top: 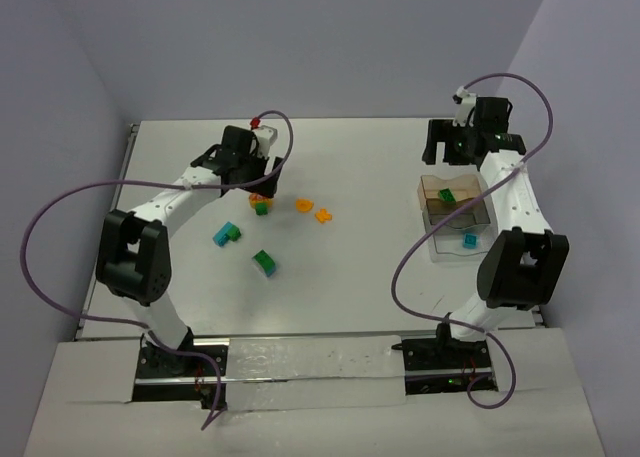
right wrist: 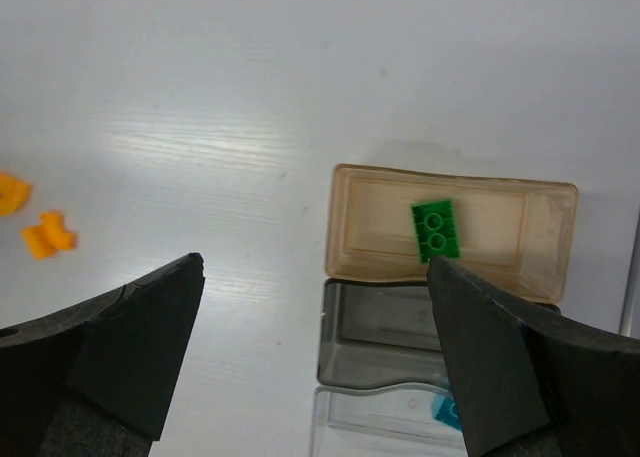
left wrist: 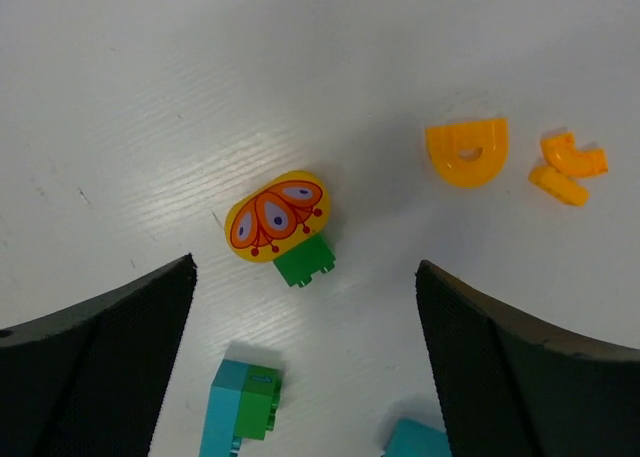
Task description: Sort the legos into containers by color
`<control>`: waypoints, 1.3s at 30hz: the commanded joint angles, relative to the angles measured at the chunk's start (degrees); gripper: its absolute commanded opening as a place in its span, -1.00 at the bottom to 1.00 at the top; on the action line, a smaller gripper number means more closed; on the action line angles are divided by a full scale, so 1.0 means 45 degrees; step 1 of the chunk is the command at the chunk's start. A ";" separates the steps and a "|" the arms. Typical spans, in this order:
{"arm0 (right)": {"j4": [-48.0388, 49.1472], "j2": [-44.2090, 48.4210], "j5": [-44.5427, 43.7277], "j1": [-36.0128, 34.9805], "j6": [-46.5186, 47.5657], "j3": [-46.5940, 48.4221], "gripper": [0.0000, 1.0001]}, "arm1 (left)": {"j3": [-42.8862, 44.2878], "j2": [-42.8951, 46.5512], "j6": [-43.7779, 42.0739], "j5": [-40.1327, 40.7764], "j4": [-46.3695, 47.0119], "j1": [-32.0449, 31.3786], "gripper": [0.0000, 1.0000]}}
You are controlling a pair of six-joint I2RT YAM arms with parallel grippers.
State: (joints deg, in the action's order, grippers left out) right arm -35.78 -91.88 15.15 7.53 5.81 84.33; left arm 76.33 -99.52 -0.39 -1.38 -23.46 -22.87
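Only two legos are sorted so far: one green brick (right wrist: 437,229) lies in the tan box (right wrist: 360,212) and one teal brick (right wrist: 447,409) in the clear box (right wrist: 350,422) beyond the empty grey one, with my right hand (right wrist: 315,265) spread and empty above them. Left on the tabletop (left wrist: 150,77) I count a butterfly-printed orange brick (left wrist: 278,217) touching a green one (left wrist: 305,262), a teal-and-green clump (top: 227,235), a green-and-teal clump (top: 265,263), an orange half-round (left wrist: 467,152) and an orange bit (left wrist: 572,162). My left hand (left wrist: 305,269), fingers wide apart and holding nothing, hangs over the butterfly brick, so I judge most of the sorting is yet to do.
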 commanded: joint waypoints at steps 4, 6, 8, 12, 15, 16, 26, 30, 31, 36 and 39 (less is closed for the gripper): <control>-0.0592 0.0697 0.0633 -0.0909 -0.0200 0.0098 1.00 | 0.2432 -0.1989 0.0875 0.1292 -0.1033 0.0299 0.76; -0.0573 0.0725 0.0573 -0.1085 -0.0125 0.0034 1.00 | 0.1835 -0.1687 0.0750 0.0776 -0.0676 0.0239 0.79; -0.0603 0.0692 0.0617 -0.1164 -0.0062 -0.0047 1.00 | 0.1105 -0.1144 -0.0183 0.0444 0.0019 0.0179 0.85; -0.0608 0.0671 0.0855 -0.1287 -0.0007 -0.0230 1.00 | 0.0918 -0.0493 -0.3095 -0.3077 -0.0602 0.0727 0.95; -0.0689 0.0576 0.1036 -0.1349 0.0037 -0.0159 0.99 | 0.1882 -0.0975 -0.4991 -0.4909 -0.1870 0.1065 0.97; -0.0727 0.0524 0.1058 -0.1387 0.0034 -0.0125 1.00 | 0.2285 -0.1350 -0.5873 -0.5266 -0.2659 0.1104 0.97; -0.1054 0.0578 0.1187 -0.1560 0.0096 0.0028 1.00 | 0.4820 -0.4113 -1.1524 -0.6343 -0.6128 0.1457 0.95; -0.1252 0.0636 0.1203 -0.1595 0.0135 0.0083 0.99 | 0.5346 -0.4853 -1.1843 -0.6272 -0.6361 0.1516 0.95; -0.1267 0.0652 0.1199 -0.1595 0.0139 0.0068 0.99 | 0.5358 -0.4923 -1.1823 -0.6247 -0.6271 0.1546 0.95; -0.1287 0.0613 0.1263 -0.1615 0.0135 0.0108 1.00 | 0.5207 -0.5233 -1.1749 -0.6060 -0.5802 0.1683 0.91; -0.1352 0.0620 0.1387 -0.1615 0.0109 0.0192 1.00 | 0.5374 -0.5620 -1.1835 -0.6075 -0.5867 0.1782 0.88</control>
State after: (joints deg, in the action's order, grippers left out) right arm -41.51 -89.95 20.19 0.73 5.85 83.55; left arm 97.58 -123.08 -51.37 -26.82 -49.57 -15.56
